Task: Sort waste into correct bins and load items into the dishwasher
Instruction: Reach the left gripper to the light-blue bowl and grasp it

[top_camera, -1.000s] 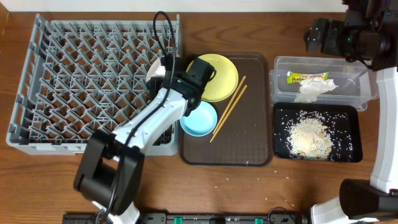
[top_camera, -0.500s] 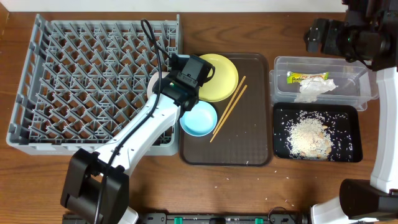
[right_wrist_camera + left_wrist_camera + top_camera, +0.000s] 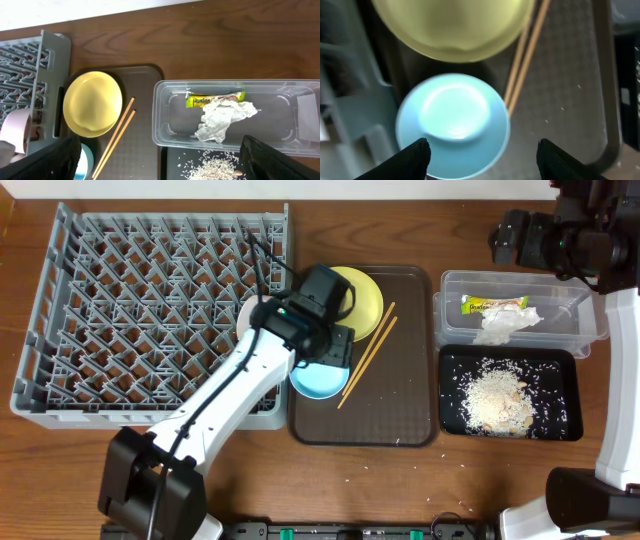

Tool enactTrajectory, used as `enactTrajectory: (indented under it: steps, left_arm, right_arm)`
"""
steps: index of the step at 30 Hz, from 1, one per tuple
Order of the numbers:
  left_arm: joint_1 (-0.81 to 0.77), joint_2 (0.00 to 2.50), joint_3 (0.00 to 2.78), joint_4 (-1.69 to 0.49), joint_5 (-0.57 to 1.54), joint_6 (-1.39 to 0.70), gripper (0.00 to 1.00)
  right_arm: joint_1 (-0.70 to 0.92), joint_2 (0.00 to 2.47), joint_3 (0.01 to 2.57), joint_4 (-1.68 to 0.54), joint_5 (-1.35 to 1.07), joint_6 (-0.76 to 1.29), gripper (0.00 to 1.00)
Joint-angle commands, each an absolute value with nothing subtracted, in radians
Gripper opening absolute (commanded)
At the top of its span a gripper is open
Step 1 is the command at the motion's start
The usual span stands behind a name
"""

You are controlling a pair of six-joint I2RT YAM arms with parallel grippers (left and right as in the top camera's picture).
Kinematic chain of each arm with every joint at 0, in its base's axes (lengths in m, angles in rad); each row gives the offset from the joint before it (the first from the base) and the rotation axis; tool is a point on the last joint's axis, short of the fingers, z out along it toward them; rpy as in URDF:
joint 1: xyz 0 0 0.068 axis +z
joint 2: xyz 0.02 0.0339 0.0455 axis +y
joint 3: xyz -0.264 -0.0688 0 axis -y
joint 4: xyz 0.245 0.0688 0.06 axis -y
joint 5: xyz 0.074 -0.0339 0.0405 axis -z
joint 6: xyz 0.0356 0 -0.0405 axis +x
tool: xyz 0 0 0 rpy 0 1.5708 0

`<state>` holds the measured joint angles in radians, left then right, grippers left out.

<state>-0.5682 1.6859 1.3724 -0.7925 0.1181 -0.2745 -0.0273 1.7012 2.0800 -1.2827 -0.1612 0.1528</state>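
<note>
A light blue bowl (image 3: 452, 125) sits upright at the near-left corner of a brown serving tray (image 3: 400, 410), just beside the grey dish rack (image 3: 150, 310). The left end effector (image 3: 482, 150) hangs directly over the bowl with its jaws spread wide, one on each side of the bowl and gripping nothing.

The step in hand appears to be picking up this bowl for the rack. The next move likely calls for lowering until one finger is inside the rim and one outside, then pinching the wall. It should stay clear of the chopsticks (image 3: 525, 55), which lie just beside the bowl.

One round yellow plate (image 3: 365, 300) lies behind the bowl on the same tray. There are two chopsticks, side by side on a diagonal. One pale cup-like vessel (image 3: 15, 132) rests at the rack's right edge.

On the bench to the right are two bins. The clear tub (image 3: 560, 290) holds one green-yellow wrapper (image 3: 493, 304) and one crumpled napkin (image 3: 505, 323). The black tray (image 3: 570, 430) holds one heap of rice (image 3: 495, 398).

The right end effector (image 3: 160, 150) hovers above the tub, open and empty.
</note>
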Motion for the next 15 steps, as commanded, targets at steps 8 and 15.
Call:
enactTrajectory:
  steps: [8, 15]
  left_arm:
    - [-0.644, 1.856, 1.348, -0.824, 0.028, -0.264, 0.41]
    - [-0.645, 1.892, 1.346, -0.818, -0.022, -0.274, 0.10]
  right_arm:
    - [-0.019, 1.703, 2.077, -1.283, -0.165, 0.163, 0.99]
    - [-0.019, 1.703, 2.077, -1.283, -0.165, 0.163, 0.99]
